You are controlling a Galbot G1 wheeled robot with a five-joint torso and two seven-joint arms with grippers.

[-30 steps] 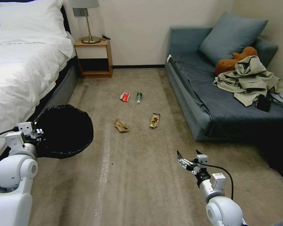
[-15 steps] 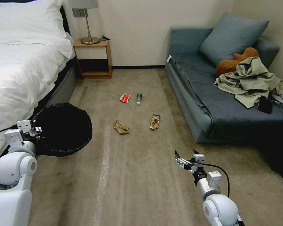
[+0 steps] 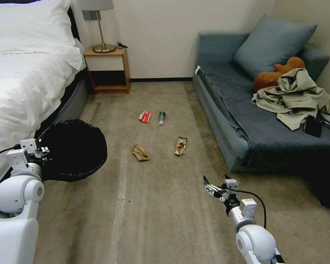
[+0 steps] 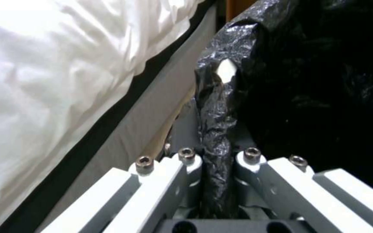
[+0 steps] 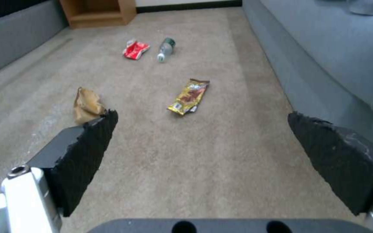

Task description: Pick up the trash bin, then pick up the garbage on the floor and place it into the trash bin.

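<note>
No legible text, label or brand on any wrapper or packet.

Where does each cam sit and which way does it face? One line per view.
Head view: on the head, looking forward and down over the carpet at the garbage; both arms show, left end effector at the bin, right end effector open above the floor.
Left wrist view: along the fingers, clamped on the bin's black liner, bed beside.
Right wrist view: between its open pads, toward the garbage and sofa.
Head and right wrist views share all four litter pieces.
</note>
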